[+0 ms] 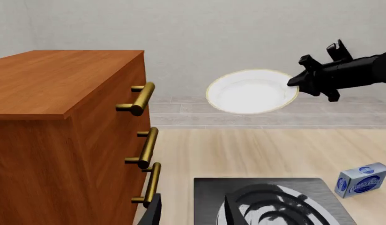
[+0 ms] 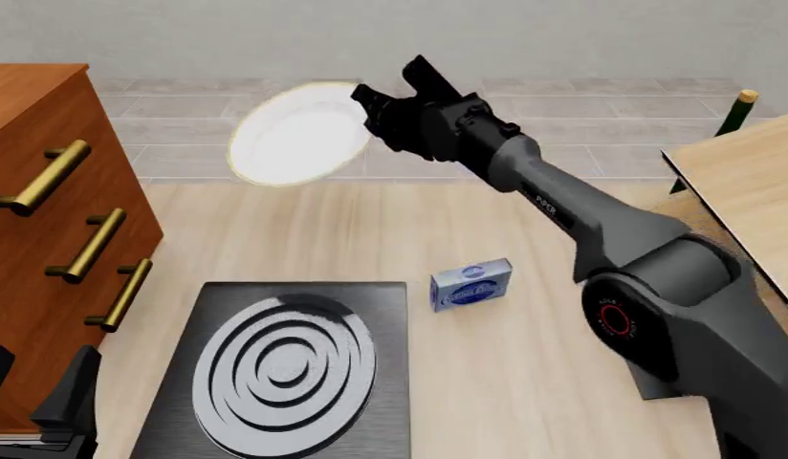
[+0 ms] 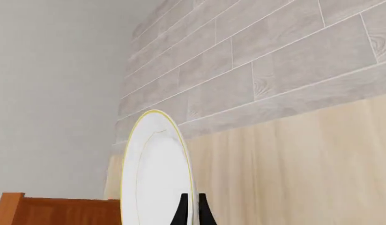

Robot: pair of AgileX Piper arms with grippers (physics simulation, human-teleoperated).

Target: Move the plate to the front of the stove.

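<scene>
A wooden drawer cabinet (image 2: 43, 220) is standing at the tabletop's (image 2: 522, 382) left edge; a small blue box (image 2: 472, 284) is lying mid-tabletop.

The right arm (image 2: 585, 225) is dark grey with a red ring mark, black fingers (image 3: 182, 213).

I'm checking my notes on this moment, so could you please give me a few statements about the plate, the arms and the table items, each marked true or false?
1. The right gripper holds the plate by its rim, lifted off the table. True.
2. The plate lies flat on the stove. False: it is in the air, beyond the stove, tilted nearly on edge.
3. A small blue and white box sits on the table to the right of the stove. True.
4. The left gripper grips the plate too. False: it hangs near the stove's left side, holding nothing.
5. The wooden drawer unit has brass handles. True.
</scene>
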